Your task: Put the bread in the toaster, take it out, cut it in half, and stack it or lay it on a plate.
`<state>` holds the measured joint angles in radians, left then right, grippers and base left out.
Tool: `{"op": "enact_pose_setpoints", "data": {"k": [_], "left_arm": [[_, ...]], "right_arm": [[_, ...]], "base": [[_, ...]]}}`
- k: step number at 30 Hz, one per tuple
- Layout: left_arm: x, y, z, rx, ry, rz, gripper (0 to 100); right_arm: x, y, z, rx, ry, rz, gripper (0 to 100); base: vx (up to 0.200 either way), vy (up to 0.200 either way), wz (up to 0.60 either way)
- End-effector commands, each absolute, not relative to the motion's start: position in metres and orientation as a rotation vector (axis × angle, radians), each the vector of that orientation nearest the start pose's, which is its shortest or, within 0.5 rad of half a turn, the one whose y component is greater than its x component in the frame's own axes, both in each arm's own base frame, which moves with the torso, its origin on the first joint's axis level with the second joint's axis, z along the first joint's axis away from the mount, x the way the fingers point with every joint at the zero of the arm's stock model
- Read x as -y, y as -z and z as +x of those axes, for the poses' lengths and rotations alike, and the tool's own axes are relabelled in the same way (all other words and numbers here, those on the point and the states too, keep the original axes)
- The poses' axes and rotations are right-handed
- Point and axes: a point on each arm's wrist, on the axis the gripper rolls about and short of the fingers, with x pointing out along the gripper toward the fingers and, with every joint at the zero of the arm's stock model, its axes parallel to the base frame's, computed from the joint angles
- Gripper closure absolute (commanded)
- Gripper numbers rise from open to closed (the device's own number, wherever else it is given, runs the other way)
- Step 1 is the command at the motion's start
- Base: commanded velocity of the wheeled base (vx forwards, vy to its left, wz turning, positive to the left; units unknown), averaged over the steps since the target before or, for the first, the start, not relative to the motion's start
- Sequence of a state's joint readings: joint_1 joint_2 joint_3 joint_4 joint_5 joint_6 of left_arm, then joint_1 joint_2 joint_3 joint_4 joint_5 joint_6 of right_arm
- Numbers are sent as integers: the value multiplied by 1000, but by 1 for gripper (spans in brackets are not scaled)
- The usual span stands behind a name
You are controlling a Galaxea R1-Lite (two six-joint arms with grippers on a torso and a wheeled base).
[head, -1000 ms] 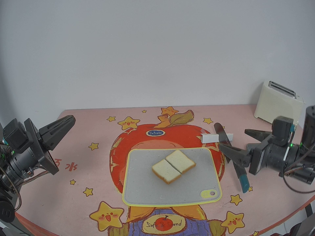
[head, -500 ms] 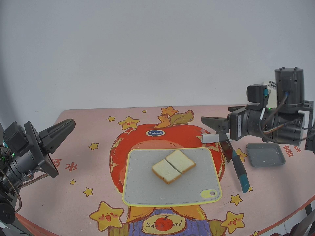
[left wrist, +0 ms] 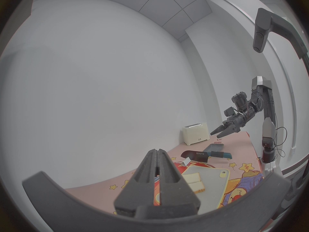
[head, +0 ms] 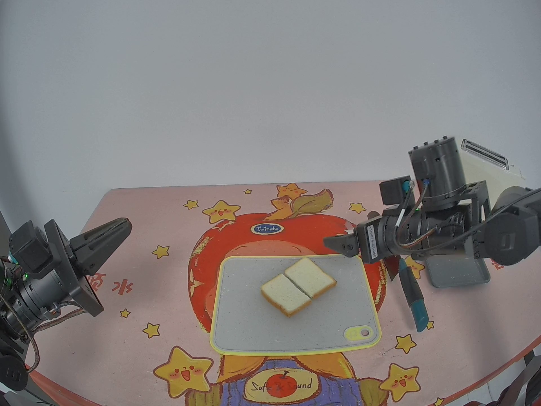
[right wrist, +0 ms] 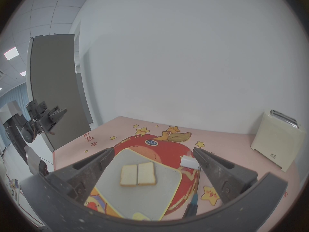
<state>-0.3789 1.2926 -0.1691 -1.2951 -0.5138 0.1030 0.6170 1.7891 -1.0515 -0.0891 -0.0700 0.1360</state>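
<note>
The bread (head: 298, 286) was found cut in two, the halves laid side by side and touching in the middle of the grey, yellow-rimmed cutting board (head: 248, 322). The right gripper (head: 338, 245) was held above the board's far right corner, the arm stretched in roughly level from the right and the wrist pointed toward the robot's left. Its jaws were spread wide and nothing was held between them. A knife (head: 413, 300) with a teal handle was laid on the table just right of the board, its blade end beside a small white block (right wrist: 190, 162). A grey plate (head: 459, 272) was set just right of the knife, partly covered by the right arm, and the cream toaster (head: 499, 170) was stood at the table's far right corner. The left gripper (head: 121, 228) was held well apart over the table's left edge, raised and angled toward the far side, its jaws pressed together on nothing. Printed lettering was seen on the pink cartoon tablecloth (head: 169, 221), on the toaster's side and on a white label at the right wrist
</note>
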Motion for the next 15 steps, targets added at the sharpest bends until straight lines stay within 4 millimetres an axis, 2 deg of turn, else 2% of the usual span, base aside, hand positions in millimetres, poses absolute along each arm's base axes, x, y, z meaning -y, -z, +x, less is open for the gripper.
{"op": "enact_pose_setpoints", "data": {"k": [1,4,12,15], "left_arm": [[69,-179,144,213,877,107,100],[69,-176,143,202,878,106,100],[69,-175,143,196,878,106,100],[69,-175,143,195,877,107,100]], "right_arm": [[-195,-143,278,-726,-469,-112,0],[-199,-136,279,-746,-457,-113,0],[-204,-135,276,-744,-461,-122,0],[-208,-127,278,-747,-411,-152,0]], "base": [[0,0,0],[0,0,0],[0,0,0],[0,0,0]]}}
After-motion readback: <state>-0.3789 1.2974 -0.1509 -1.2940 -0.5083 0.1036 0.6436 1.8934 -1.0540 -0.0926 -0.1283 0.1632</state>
